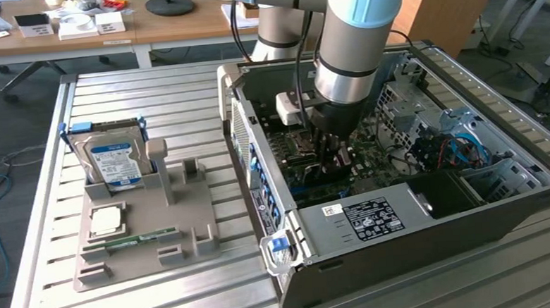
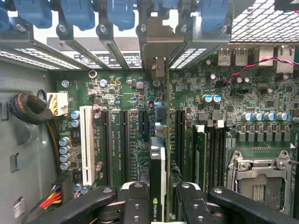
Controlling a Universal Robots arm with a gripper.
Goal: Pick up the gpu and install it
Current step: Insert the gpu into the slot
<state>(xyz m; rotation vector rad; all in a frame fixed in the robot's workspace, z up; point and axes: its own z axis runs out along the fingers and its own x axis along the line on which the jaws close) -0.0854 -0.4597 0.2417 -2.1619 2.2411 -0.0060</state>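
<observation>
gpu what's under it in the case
Motherboard with slots. The gpu, held edge-on by the gripper, stands over one slot; the card covers that slot.

Gpu (image 2: 159,182) edge-on, upright over motherboard slots, green board edge, black cooler side.

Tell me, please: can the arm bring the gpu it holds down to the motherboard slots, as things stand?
Probably yes. The case is open on top, the gripper already holds the gpu edge-on over the motherboard, and nothing blocks the slots.
</observation>
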